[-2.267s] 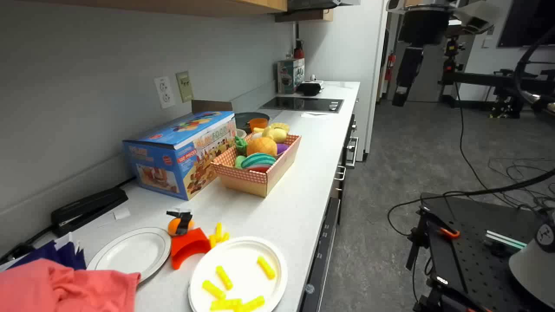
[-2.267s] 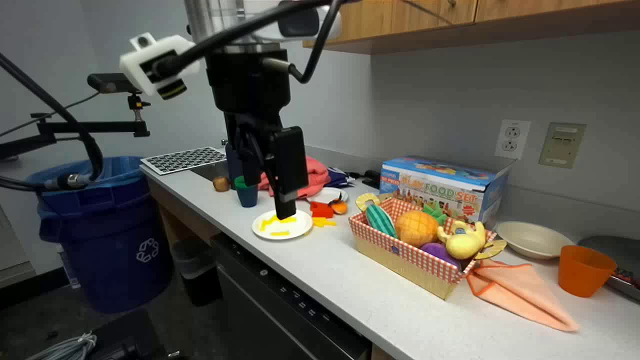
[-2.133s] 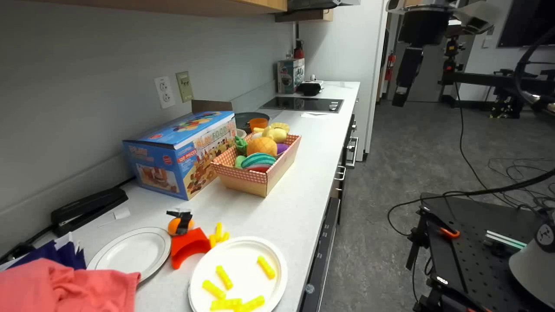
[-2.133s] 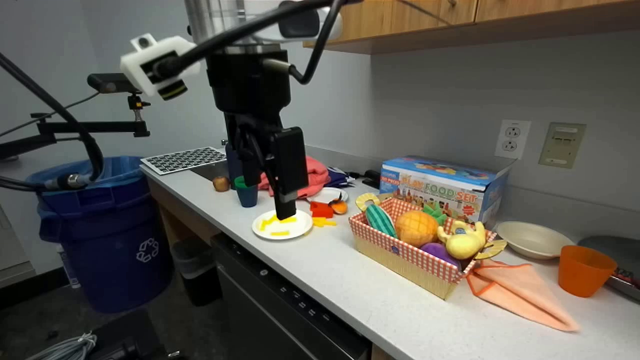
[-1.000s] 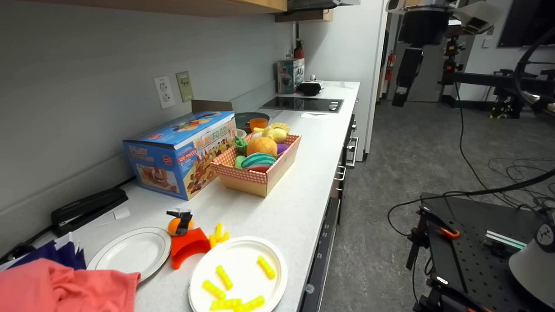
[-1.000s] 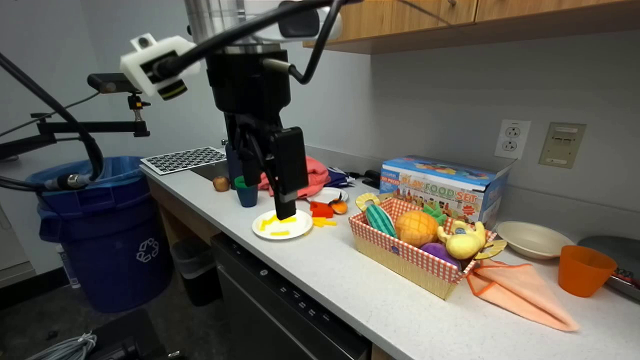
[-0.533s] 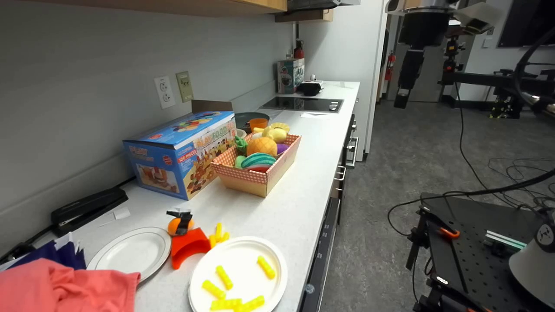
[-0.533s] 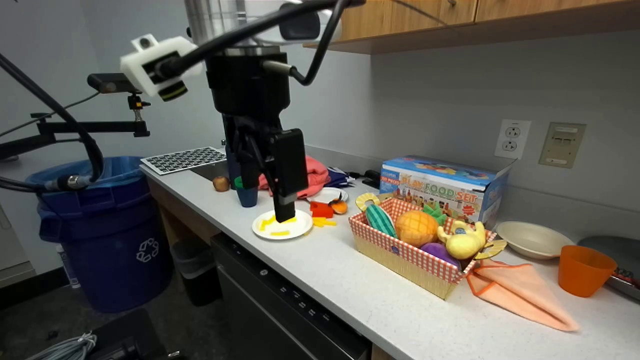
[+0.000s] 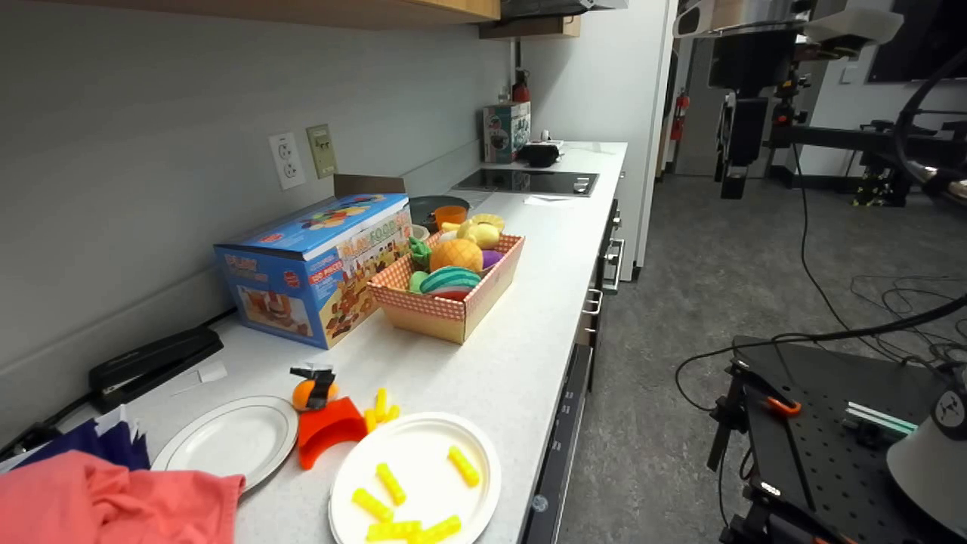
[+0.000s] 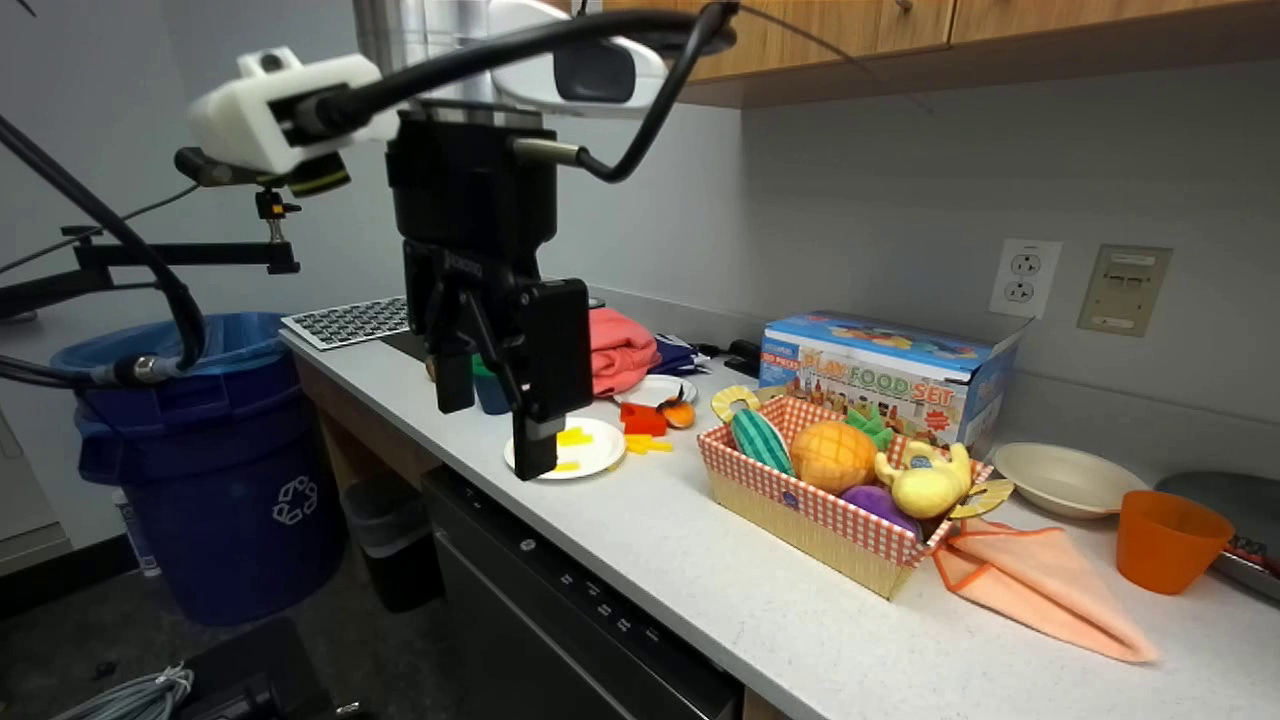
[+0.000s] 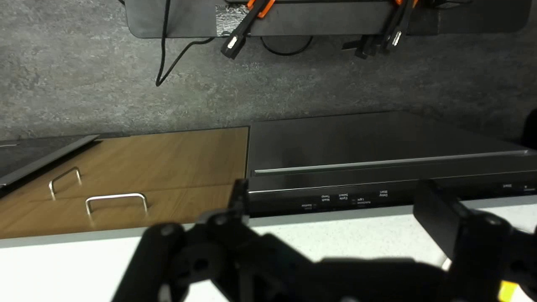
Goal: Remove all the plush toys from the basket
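The basket (image 10: 800,500), with a red checked rim, stands on the counter. It also shows in an exterior view (image 9: 430,321). In it lie a striped green watermelon toy (image 10: 762,442), an orange round toy (image 10: 832,456), a purple toy (image 10: 880,503) and a yellow toy (image 10: 925,490). Green leaves (image 10: 868,425) show behind the orange toy. A yellow ring-shaped piece (image 10: 735,400) is at the basket's far end. My gripper (image 10: 492,422) is open and empty, high up and well apart from the basket. In the wrist view the gripper (image 11: 335,201) points down over the counter's front edge; only a bit of a yellow stick shows there, at the bottom right corner.
A blue play food box (image 10: 860,375) stands behind the basket. A plate with yellow sticks (image 9: 423,483), a red piece (image 9: 332,431) and a white plate (image 9: 227,438) lie on the counter. A peach cloth (image 10: 1050,590), an orange cup (image 10: 1170,540) and a bowl (image 10: 1065,478) are beside the basket.
My gripper has turned and shifted away from the counter, slightly lower in both exterior views. The basket and its toys have not moved.
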{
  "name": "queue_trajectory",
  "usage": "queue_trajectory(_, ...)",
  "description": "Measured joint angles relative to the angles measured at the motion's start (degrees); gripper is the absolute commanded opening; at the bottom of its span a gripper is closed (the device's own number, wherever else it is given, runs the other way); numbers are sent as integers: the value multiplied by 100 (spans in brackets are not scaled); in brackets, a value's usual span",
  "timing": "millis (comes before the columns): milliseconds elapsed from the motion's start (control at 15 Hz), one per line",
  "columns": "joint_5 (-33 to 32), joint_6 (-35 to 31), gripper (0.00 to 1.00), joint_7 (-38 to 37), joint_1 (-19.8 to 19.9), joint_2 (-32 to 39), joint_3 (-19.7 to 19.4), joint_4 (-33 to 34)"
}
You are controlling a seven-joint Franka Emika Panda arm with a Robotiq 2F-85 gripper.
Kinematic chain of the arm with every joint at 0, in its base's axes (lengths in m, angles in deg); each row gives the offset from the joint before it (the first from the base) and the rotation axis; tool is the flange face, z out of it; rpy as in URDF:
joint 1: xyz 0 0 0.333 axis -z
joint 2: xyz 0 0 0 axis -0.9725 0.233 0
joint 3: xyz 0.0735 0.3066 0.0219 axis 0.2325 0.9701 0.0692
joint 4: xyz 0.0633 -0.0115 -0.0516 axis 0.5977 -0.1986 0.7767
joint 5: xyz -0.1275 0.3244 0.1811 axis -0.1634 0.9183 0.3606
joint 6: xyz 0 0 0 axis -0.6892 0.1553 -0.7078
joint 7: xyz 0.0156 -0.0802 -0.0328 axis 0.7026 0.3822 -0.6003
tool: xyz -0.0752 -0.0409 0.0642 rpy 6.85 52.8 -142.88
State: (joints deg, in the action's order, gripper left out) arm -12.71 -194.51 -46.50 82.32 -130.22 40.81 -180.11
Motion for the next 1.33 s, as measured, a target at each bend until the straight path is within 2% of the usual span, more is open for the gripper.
queue_trajectory(600,61,-29,100,-23,-46,42,64,80)
queue_trajectory(1000,283,2,100,-233,-582,1063,770,1887)
queue_trajectory(1333,271,210,100,-586,-651,2182,1132,3470)
